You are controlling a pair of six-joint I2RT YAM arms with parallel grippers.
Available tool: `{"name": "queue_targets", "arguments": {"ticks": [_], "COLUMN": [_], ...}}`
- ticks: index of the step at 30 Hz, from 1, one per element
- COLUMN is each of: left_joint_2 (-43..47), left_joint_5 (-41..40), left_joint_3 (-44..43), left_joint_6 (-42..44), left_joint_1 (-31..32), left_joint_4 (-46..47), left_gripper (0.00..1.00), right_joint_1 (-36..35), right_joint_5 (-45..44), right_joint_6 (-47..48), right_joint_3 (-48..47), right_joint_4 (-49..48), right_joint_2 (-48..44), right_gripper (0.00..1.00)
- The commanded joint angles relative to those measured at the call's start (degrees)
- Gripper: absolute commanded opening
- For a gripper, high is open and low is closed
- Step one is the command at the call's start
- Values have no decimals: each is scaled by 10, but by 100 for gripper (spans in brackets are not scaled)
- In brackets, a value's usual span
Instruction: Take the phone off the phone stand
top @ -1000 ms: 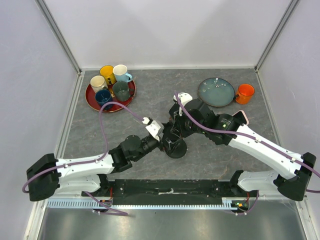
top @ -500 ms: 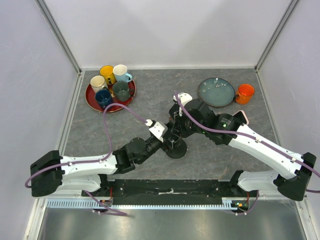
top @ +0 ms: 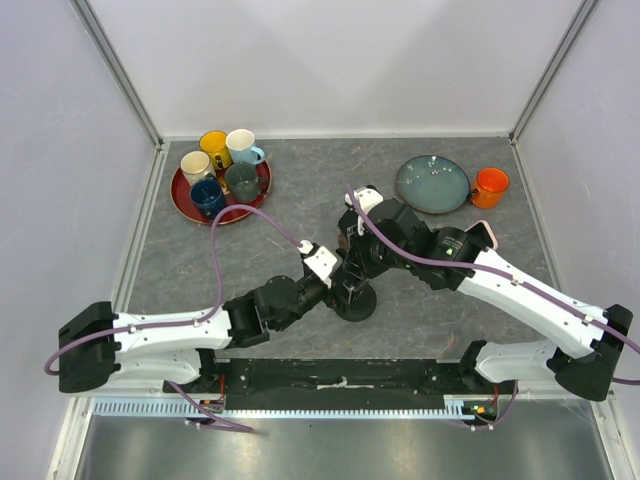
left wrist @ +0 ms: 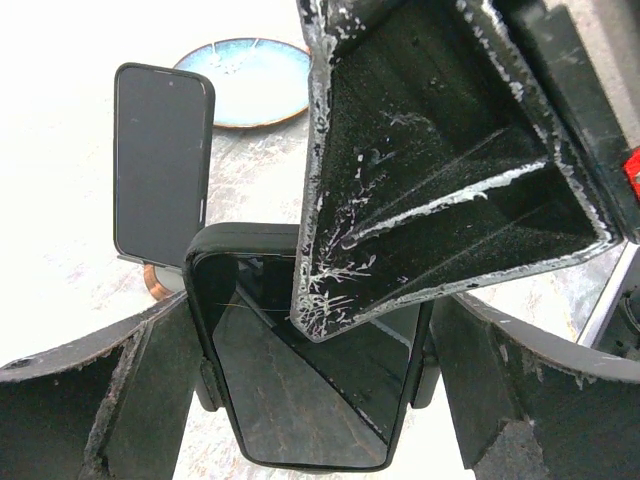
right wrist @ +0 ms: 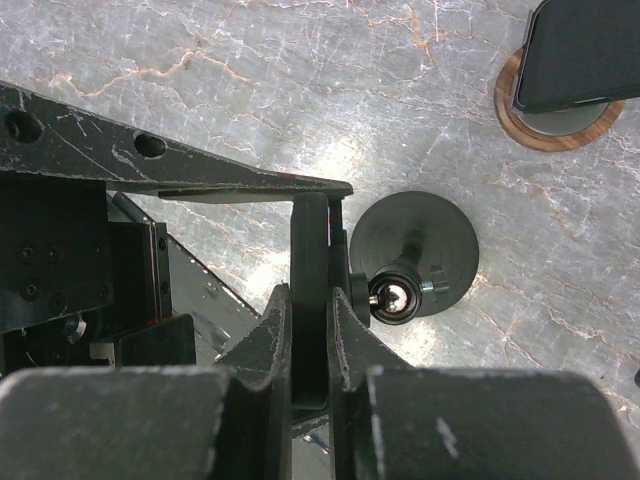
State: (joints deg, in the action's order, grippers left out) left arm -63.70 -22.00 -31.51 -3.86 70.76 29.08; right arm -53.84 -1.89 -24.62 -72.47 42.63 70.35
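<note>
Phone (left wrist: 290, 400) sits in stand (right wrist: 432, 238) cradle w/ R jaws clamped on its top edge & L jaws apart either side of stand; best IMO: L pins stand, then R pulls straight up, no twist, so base won't tip.

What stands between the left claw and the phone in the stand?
The right claw, shut on the top edge of the phone, covers its upper part in the left wrist view. The lower screen shows unobstructed between the fingers of the open left claw, held in the phone stand.
</note>
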Motion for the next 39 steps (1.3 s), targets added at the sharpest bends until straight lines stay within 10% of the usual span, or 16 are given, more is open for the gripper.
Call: {"name": "queue_targets", "arguments": {"ticks": [1, 39], "left_joint_2": [-18, -114], "left_joint_5": [3, -99], "left_joint_3": [6, -65], "left_joint_6": [-37, -93], "left_joint_1": [10, 35], "left_joint_4": [-105, -305], "left_gripper": [95, 99], "right_joint_1": [1, 1], "right_joint_5": [-13, -65], "right_joint_6": [-16, 14], "right_joint_3": [-53, -86], "right_joint_4": [-83, -138], "right_joint_2": [-17, -113], "right_gripper": [0, 0]}}
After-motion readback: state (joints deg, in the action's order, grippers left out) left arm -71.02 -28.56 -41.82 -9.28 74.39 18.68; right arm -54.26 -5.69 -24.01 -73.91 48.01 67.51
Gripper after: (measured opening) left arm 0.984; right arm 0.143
